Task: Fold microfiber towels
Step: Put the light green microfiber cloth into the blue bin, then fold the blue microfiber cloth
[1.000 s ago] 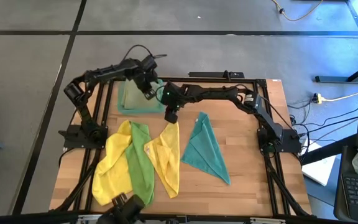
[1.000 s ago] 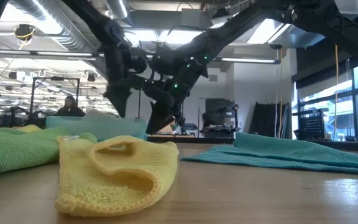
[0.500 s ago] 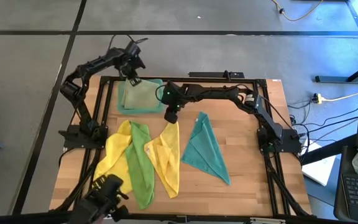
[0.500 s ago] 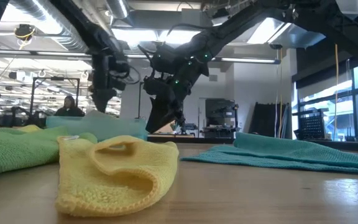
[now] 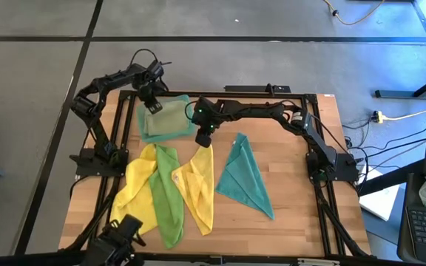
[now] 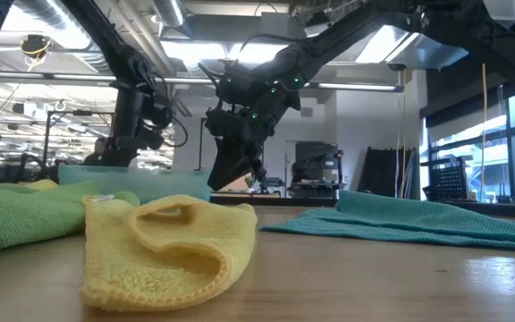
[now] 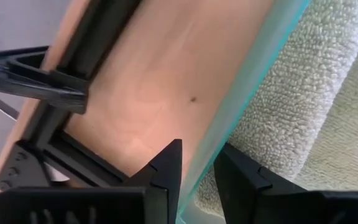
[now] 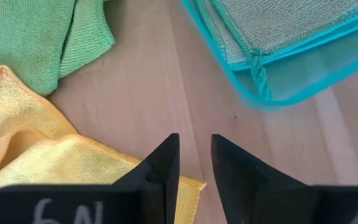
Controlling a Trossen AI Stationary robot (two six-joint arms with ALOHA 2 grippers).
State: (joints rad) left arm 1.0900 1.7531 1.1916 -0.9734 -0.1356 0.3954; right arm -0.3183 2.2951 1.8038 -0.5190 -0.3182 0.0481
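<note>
While towels point(image 5: 170, 193) sprawl, tray point(image 5: 188, 127) holds olive towel point(image 5: 166, 116).

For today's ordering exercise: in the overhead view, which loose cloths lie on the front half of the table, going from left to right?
Yellow towel → bright green towel → second yellow towel → teal towel.

From low across the bench, the teal tray's wall point(image 6: 132, 182) is hiding the folded olive towel point(image 5: 165, 117) lying inside it.
</note>
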